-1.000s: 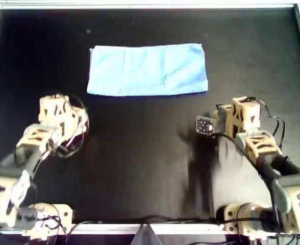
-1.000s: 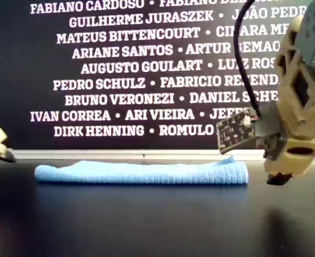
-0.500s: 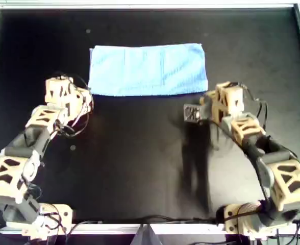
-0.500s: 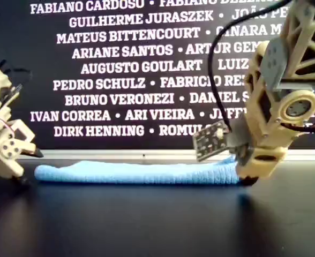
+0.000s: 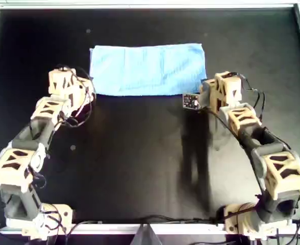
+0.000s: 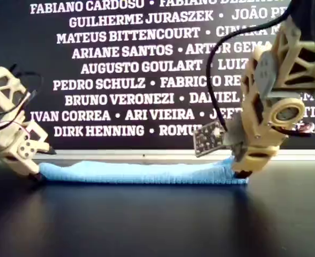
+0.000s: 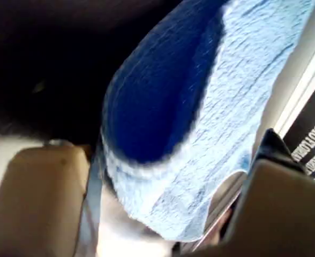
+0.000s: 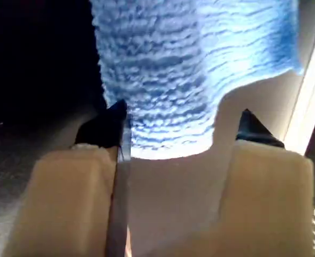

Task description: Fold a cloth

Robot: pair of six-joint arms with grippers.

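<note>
The light blue cloth (image 5: 147, 69) lies flat as a wide folded rectangle toward the far side of the black table; in the exterior view it is a low strip (image 6: 141, 172). My first gripper (image 5: 84, 93) is low at the cloth's near corner on the overhead view's left, also at the exterior view's left (image 6: 36, 175). Its jaws are apart with the corner (image 7: 238, 80) between them. My second gripper (image 5: 210, 94) is down at the near corner on the overhead view's right (image 6: 242, 174). It is open, with the cloth edge (image 8: 163, 64) between its fingers (image 8: 101, 131).
The black table (image 5: 140, 163) has a raised white rim (image 5: 140, 6) around it. A dark wall with white printed names (image 6: 125, 69) stands behind the cloth. A small circuit board (image 5: 191, 101) sticks out beside my second gripper.
Both arms have reached forward and down from the near half of the table. Each gripper now sits at a near corner of the cloth. The cloth has not moved.
</note>
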